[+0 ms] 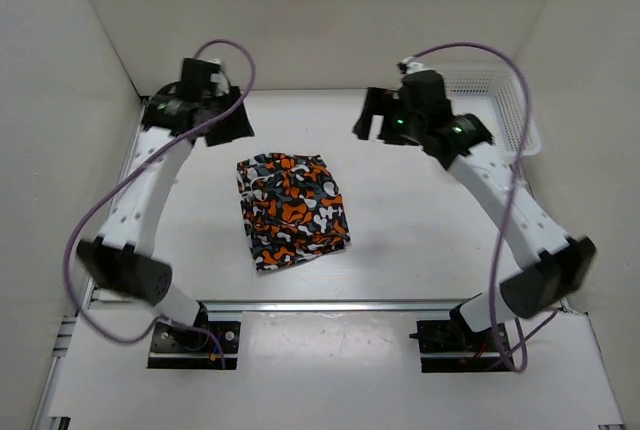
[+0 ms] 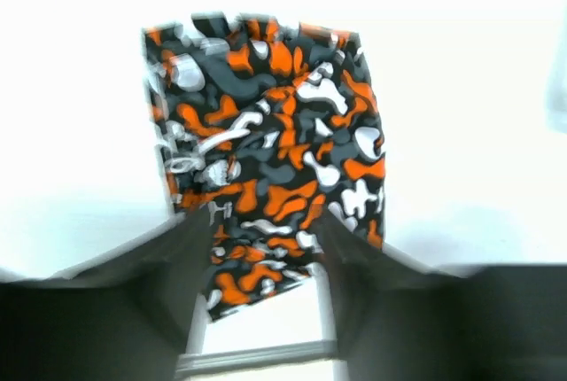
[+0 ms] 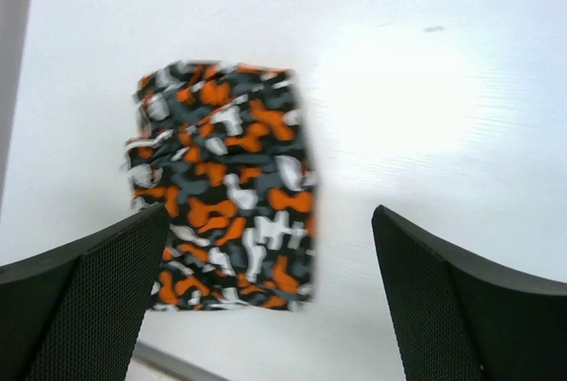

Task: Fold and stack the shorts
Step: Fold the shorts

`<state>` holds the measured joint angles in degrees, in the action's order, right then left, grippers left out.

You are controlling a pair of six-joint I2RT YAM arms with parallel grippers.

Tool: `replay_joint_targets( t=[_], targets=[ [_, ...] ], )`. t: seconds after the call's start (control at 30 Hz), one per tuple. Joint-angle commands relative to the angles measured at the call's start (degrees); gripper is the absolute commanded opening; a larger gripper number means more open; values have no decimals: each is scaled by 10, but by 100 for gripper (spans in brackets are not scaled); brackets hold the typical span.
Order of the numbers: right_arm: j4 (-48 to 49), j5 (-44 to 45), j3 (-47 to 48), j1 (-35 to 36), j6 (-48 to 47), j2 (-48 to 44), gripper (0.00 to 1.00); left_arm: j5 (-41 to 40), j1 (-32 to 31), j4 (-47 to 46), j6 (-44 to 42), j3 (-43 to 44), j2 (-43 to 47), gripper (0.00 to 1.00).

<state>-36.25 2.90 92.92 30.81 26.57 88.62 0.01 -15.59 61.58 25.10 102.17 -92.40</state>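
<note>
While nothing is held, I note the shorts [image 1: 292,210] folded into a rectangle at the centre of the table [image 1: 420,220], left gripper [image 2: 261,217] at their ten o'clock, right gripper [image 3: 270,213] at two o'clock, both spread wide and empty. I judge the fabric light, soft and limp: pinch all layers at one edge, or the fold will slump open.

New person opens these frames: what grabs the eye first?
The folded shorts, a loud orange, grey, black and white print, lying in the middle of an all-white scene. Beyond them the left hand and right hand hover open and empty, with a white mesh basket in the far right corner.
</note>
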Motion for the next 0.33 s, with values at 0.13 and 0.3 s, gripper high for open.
replay_joint_targets(
  t=[0.13,0.3],
  targets=[
    [-151,214,-106,-84,-18,-158,100,-91,40,44,24,-60,252,78],
    [-175,235,-162,-109,-24,-235,100,-138,46,50,43,-139,363,83]
  ],
)
